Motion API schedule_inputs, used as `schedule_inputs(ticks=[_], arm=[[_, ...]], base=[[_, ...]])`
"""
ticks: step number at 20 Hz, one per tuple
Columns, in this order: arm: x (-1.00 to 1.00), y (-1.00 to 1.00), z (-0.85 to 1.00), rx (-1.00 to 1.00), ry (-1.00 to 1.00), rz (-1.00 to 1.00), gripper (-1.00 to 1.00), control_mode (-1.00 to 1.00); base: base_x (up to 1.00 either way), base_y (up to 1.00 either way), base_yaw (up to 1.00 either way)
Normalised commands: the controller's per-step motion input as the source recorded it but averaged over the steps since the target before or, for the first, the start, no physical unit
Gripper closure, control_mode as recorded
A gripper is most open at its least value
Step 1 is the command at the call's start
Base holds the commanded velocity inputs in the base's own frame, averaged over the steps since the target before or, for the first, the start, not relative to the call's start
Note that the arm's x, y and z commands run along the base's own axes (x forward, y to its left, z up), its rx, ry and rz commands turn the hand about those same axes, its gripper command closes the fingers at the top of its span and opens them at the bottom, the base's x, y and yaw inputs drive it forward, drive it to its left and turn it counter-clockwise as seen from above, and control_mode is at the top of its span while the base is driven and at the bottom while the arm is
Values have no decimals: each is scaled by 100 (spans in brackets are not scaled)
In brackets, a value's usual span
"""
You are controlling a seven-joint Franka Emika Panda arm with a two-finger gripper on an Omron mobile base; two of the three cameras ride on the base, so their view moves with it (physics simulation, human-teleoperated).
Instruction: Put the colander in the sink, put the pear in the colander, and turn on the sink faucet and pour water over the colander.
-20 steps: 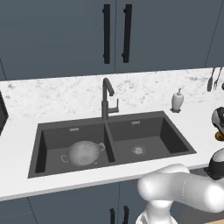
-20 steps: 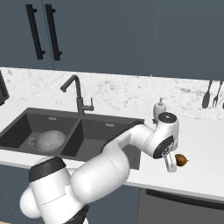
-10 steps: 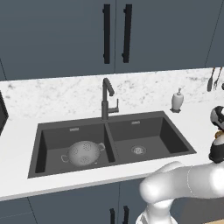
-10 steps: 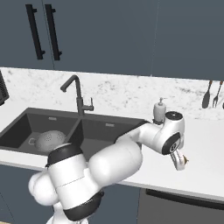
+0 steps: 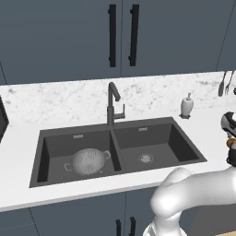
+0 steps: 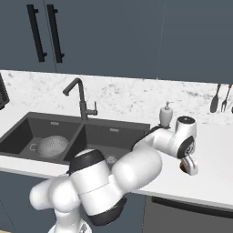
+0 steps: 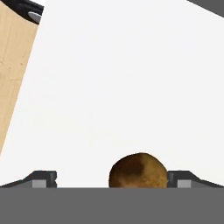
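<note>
The colander (image 5: 87, 161) sits in the left basin of the sink (image 5: 184, 138), ready for fruit. The pincer (image 7: 111, 181), spread wide, straddles the pear (image 7: 138, 170) on the white worktop (image 6: 214, 154), evidently positioned for pickup.

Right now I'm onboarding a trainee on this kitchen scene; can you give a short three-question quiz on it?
1. True or false: the colander sits in the sink's left basin.
2. The pear lies: A) in the colander, B) on the counter between the open hand's fingertips, C) in the right basin.
3. Fill in: no ____ runs from the sink faucet.

Key: 1 true; 2 B; 3 water.
</note>
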Motion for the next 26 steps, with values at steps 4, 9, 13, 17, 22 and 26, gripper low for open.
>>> schedule_inputs(ticks=[4,9,13,17,22,26], arm=[[22,-18,-28,0,5,6,-100,-100],[21,-14,-27,0,4,6,-100,-100],[22,-10,-26,0,2,6,-100,-100],[8,-19,-34,0,2,4,-100,-100],[-5,-1,-50,-1,4,1,-100,-100],[-26,0,-63,-3,8,0,100,-100]], base=[[0,0,0],[0,0,0],[0,0,0],[0,0,0],[0,0,0],[0,0,0]])
